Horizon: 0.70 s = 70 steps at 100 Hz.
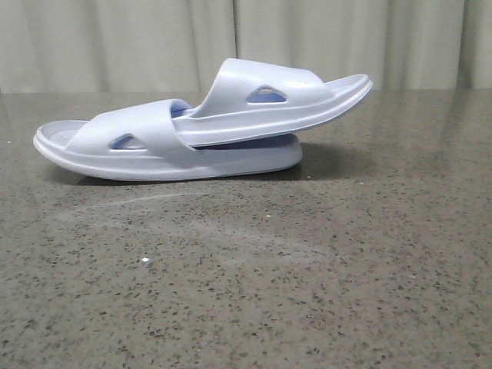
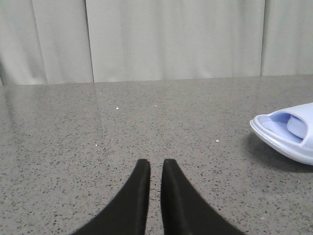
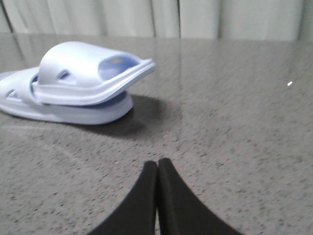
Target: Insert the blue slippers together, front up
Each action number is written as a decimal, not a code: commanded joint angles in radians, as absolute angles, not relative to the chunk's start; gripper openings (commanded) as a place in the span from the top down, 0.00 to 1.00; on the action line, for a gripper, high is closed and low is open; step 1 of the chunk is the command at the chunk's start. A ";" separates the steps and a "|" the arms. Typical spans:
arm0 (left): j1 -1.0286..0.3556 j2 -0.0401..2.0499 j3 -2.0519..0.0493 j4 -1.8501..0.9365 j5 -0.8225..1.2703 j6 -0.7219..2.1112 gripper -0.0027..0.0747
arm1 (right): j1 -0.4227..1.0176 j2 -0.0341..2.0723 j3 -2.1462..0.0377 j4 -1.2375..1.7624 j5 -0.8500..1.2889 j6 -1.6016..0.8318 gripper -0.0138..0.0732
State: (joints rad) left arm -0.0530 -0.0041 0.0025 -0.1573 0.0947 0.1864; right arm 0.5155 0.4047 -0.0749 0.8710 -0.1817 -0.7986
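Blue slippers (image 1: 204,127): nested on the speckled table (image 1: 246,292); the upper one is tucked under the lower one's strap and tilted upward to the right.
Left gripper (image 2: 155,169): nearly closed, nothing held, a thin gap seen.
Right gripper (image 3: 157,166): closed, nothing held, well apart from the slippers.

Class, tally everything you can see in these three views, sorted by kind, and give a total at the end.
Pale blue slippers: 2, the lower slipper flat on the table, the upper slipper pushed under its strap and tilted up.
Robot grippers: 2, the left gripper and the right gripper, both clear of the slippers.
Tables: 1.
Total: 5.
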 commanded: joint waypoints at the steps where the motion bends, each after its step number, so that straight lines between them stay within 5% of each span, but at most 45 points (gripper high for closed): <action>1: -0.059 -0.035 0.011 -0.160 0.026 0.185 0.95 | 0.469 0.393 -0.064 0.542 -0.308 -0.555 0.93; 22: -0.059 -0.035 0.011 -0.160 0.026 0.185 0.95 | 0.259 0.277 0.011 0.173 -0.245 -0.246 0.93; 48: -0.059 -0.035 0.011 -0.160 0.026 0.185 0.95 | 0.013 0.063 0.031 0.111 0.000 -0.232 0.93; 70: -0.059 -0.035 0.011 -0.160 0.026 0.185 0.95 | -0.036 -0.029 0.032 0.104 0.127 -0.232 0.93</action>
State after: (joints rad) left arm -0.0530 -0.0041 0.0025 -0.1573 0.0947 0.1864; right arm -0.0255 -0.0059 0.0092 0.1224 0.1703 -0.2352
